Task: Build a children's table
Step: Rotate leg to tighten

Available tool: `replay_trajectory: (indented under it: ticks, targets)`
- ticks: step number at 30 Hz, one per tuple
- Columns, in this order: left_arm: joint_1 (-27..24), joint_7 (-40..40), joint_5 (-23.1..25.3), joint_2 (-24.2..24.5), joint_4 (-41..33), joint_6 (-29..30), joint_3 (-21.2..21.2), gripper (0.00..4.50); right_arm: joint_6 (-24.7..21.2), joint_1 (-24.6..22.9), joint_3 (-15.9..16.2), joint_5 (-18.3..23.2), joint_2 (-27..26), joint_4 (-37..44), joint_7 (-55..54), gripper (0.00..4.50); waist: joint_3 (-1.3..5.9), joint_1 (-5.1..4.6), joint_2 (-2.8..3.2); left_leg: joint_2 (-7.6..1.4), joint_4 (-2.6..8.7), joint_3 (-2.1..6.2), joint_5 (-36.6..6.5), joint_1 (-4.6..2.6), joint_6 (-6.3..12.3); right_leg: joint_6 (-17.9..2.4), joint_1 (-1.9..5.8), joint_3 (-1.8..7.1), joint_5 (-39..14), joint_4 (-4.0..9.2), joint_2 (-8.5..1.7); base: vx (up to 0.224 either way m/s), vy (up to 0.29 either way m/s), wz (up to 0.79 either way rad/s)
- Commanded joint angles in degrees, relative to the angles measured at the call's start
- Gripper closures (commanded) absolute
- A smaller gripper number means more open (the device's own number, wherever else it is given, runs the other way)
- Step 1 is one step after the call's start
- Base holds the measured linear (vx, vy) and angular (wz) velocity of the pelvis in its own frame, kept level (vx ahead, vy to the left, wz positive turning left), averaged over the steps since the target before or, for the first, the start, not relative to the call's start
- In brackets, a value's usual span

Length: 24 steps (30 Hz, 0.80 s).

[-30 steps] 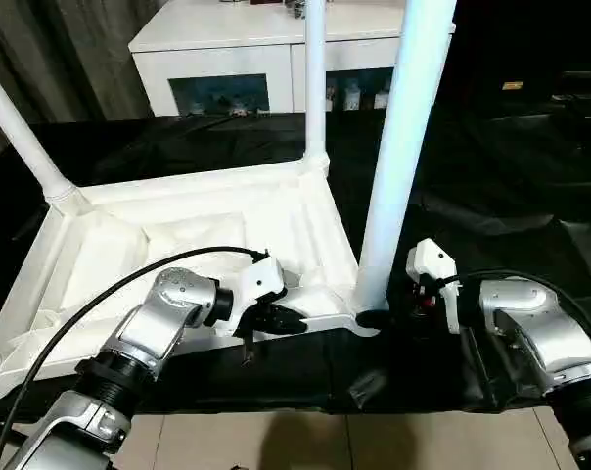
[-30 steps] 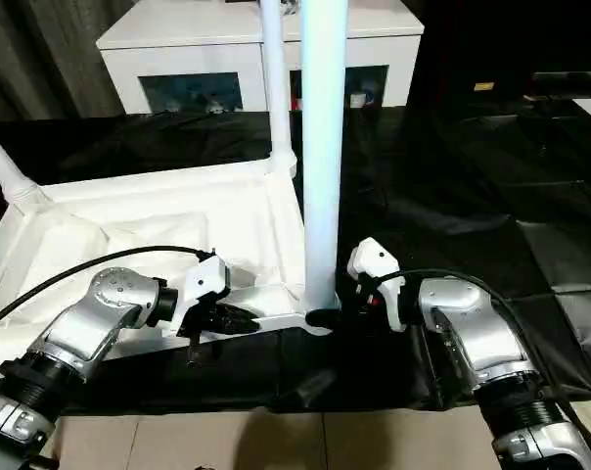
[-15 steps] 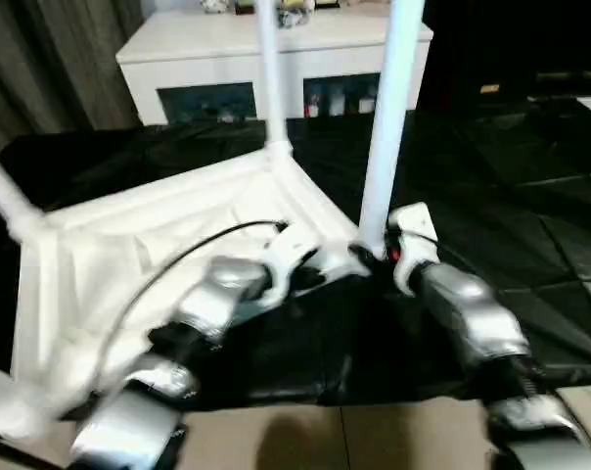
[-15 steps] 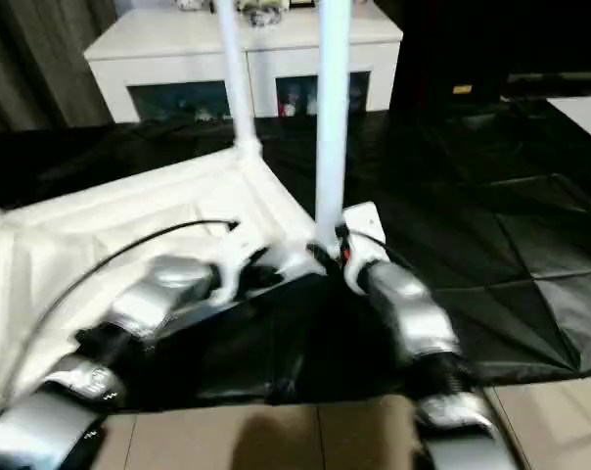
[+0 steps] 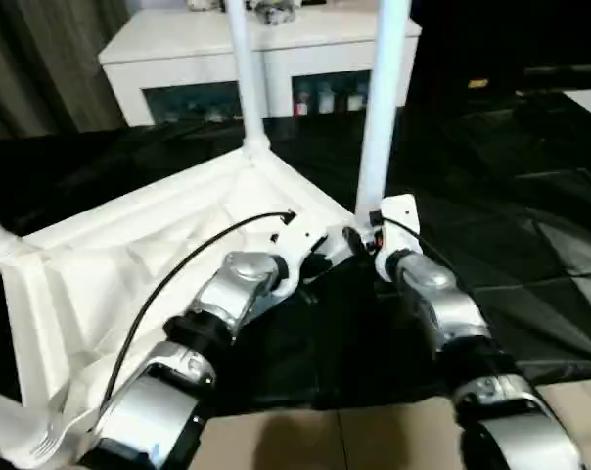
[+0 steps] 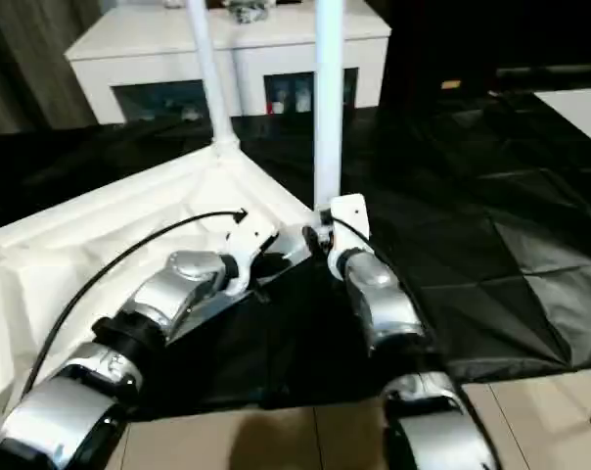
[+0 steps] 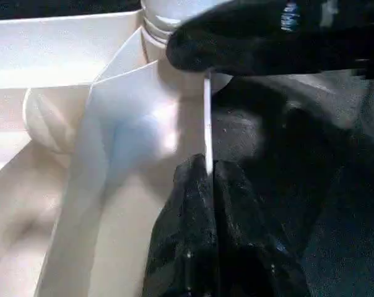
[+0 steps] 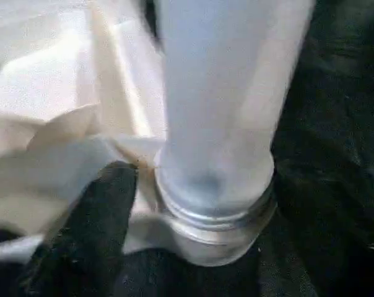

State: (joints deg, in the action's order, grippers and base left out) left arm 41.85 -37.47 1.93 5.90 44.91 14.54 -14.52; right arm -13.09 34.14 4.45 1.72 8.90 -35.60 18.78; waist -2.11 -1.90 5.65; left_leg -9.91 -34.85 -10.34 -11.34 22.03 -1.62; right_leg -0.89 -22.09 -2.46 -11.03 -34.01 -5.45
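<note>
White plastic rectangular tabletop point(image 5: 129, 255) lies ribbed side up on the black cloth point(image 5: 491, 225), with the long tapered white tube leg point(image 5: 379, 108) standing in its near corner socket point(image 8: 218, 216). Best bet: keep that rim pinned while the leg seats straight. Left gripper point(image 7: 208, 176) is pinched shut on the thin edge. Right gripper point(image 5: 359, 238) sits at the leg's base, partly open.

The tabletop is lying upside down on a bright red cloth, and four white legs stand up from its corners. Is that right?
Not quite. The cloth is black, not red, as the left eye view shows. The rest holds: the tabletop lies upside down with its ribbed underside up, and four legs stand up from its corners.
</note>
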Motion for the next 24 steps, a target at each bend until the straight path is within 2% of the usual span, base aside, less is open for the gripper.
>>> replay_trajectory:
  ticks: [1, 2, 3, 4, 5, 7, 8, 9, 10, 11, 13, 15, 17, 18, 21, 24]
  targets:
    - [-2.44, -3.74, -0.21, 1.53, -1.37, 0.92, -0.95, 4.50, -1.77, -0.94, 3.14, 1.35, 1.74, 4.92, 8.85, 0.67, 3.55, 0.42, -0.90, -2.32, 4.24, 1.08, -9.55, -0.63, 5.86, -13.64, 2.74, 1.06, -4.24, 3.47, -2.75, 0.000, 0.000, 0.00]
    - [-3.60, -6.85, -0.65, 2.76, -3.20, 0.66, -1.67, 4.50, -1.71, -3.22, 5.29, 2.51, 5.83, 9.24, 17.18, 0.67, 3.72, 0.63, -1.12, -2.39, 4.02, 1.03, -7.65, -0.60, 7.29, -14.36, 2.84, 1.06, -1.13, 3.21, -2.75, 0.000, 0.000, 0.00]
    - [-3.66, -7.00, -0.67, 2.82, -3.28, 0.65, -1.71, 4.50, -1.69, -3.34, 5.39, 2.57, 6.02, 9.45, 17.58, 0.67, 3.65, 0.95, -1.24, -2.53, 4.04, 1.04, -7.32, -0.59, 7.60, -14.29, 3.06, 1.06, -0.57, 3.24, -2.76, 0.000, 0.000, 0.00]
    - [-4.84, -10.63, -0.83, 4.36, -5.03, -0.10, -2.97, 4.50, -1.44, -5.81, 6.53, 4.41, 9.75, 13.44, 24.86, 0.67, 3.74, 1.26, -0.59, -2.53, 3.84, 1.02, -6.90, -0.71, 8.39, -14.57, 2.89, 1.09, 0.64, 2.95, -2.79, 0.000, 0.000, 0.00]
    - [-5.97, -14.45, -1.21, 5.90, -6.72, -1.29, -4.14, 4.50, -1.18, -7.90, 6.67, 6.36, 12.78, 16.54, 30.48, 0.67, 3.63, 1.41, -0.95, -2.67, 3.80, 0.87, -7.04, -0.59, 9.16, -14.66, 2.85, 1.17, 1.38, 3.00, -2.75, 0.000, 0.000, 0.00]
    - [-6.41, -15.78, -1.55, 6.52, -7.46, -1.01, -4.38, 4.50, -1.09, -8.67, 6.60, 7.17, 13.91, 17.56, 32.30, 0.67, 3.69, 1.60, -0.90, -2.74, 3.85, 0.92, -7.08, -0.63, 9.53, -14.85, 2.92, 1.09, 1.30, 2.99, -2.79, 0.000, 0.000, 0.00]
    - [-7.78, -20.51, -2.17, 8.57, -9.92, -2.68, -5.52, 4.50, -1.29, -10.38, 6.76, 9.04, 16.73, 19.97, 36.54, 0.67, 3.58, 1.64, -0.72, -2.84, 3.98, 0.92, -7.60, -0.73, 8.99, -15.38, 2.69, 0.99, 0.04, 3.10, -2.68, 0.000, 0.000, 0.00]
    - [-7.92, -21.01, -2.24, 8.77, -10.17, -2.94, -5.64, 4.50, -1.34, -10.52, 6.77, 9.20, 16.97, 20.18, 36.92, 0.67, 3.50, 1.81, -0.87, -2.97, 4.10, 0.89, -8.70, -0.83, 8.55, -15.33, 2.68, 1.07, -1.49, 3.18, -2.68, 0.000, 0.000, 0.00]
    - [-8.27, -22.24, -2.41, 9.26, -10.78, -3.58, -5.93, 4.50, -1.47, -10.86, 6.81, 9.61, 17.56, 20.70, 37.85, 0.67, 3.38, 1.82, -0.76, -2.96, 4.25, 0.88, -9.37, -0.77, 8.16, -15.32, 2.61, 1.03, -2.68, 3.23, -2.65, 0.000, 0.000, 0.00]
    - [-9.88, -26.66, -3.38, 11.37, -13.99, -3.87, -6.51, 4.50, -2.50, -12.13, 6.77, 10.96, 19.60, 22.86, 41.31, 0.67, 3.35, 2.03, -0.63, -3.22, 4.62, 1.01, -11.41, -1.09, 6.84, -14.96, 2.55, 1.11, -5.09, 3.40, -2.63, 0.000, 0.000, 0.00]
    - [-10.61, -28.53, -4.04, 12.28, -15.59, -3.58, -6.68, 4.50, -2.87, -12.59, 6.83, 11.36, 20.43, 23.62, 42.70, 0.67, 3.32, 2.08, -0.63, -3.24, 4.65, 0.99, -11.62, -1.05, 6.51, -14.88, 2.51, 1.13, -5.31, 3.35, -2.61, 0.000, 0.000, 0.00]
    - [-12.05, -32.01, -5.23, 14.29, -19.31, -2.47, -7.32, 4.50, -3.34, -13.46, 7.53, 11.42, 22.35, 24.94, 45.87, 0.67, 3.20, 2.13, -0.46, -3.32, 4.93, 1.00, -12.56, -1.14, 5.20, -14.64, 2.30, 1.23, -5.95, 3.37, -2.58, 0.000, 0.000, 0.00]
    - [-12.19, -32.28, -5.13, 14.67, -19.83, -2.40, -7.57, 4.50, -3.26, -13.59, 7.92, 11.15, 22.83, 25.11, 46.66, 0.67, 3.22, 2.21, -0.54, -3.22, 4.92, 0.89, -12.53, -1.30, 4.71, -14.68, 2.11, 1.28, -5.91, 3.40, -2.49, 0.000, 0.000, 0.00]
    - [-12.32, -32.81, -5.14, 15.00, -20.20, -2.28, -7.77, 4.50, -3.46, -13.63, 8.17, 11.20, 23.14, 25.30, 47.43, 0.67, 3.24, 2.59, -0.47, -3.20, 4.80, 0.69, -12.63, -1.68, 4.50, -14.78, 1.80, 1.38, -5.87, 3.49, -2.51, 0.000, 0.000, 0.00]
    - [-12.52, -33.36, -5.21, 15.28, -20.60, -2.18, -7.80, 4.50, -3.72, -13.67, 8.62, 11.37, 23.59, 25.56, 48.56, 0.67, 3.34, 3.10, -0.66, -3.18, 4.77, 0.69, -11.16, -1.42, 4.51, -14.56, 2.04, 1.37, -4.75, 3.25, -2.53, 0.000, 0.000, 0.00]
    - [-12.66, -33.23, -5.11, 15.30, -20.90, -2.18, -7.49, 4.50, -3.51, -13.62, 9.19, 10.92, 24.10, 25.32, 49.26, 0.67, 3.44, 3.81, -0.81, -3.13, 4.59, 0.57, -9.79, -1.50, 4.86, -14.49, 2.00, 1.44, -3.70, 3.11, -2.63, 0.000, 0.000, 0.00]
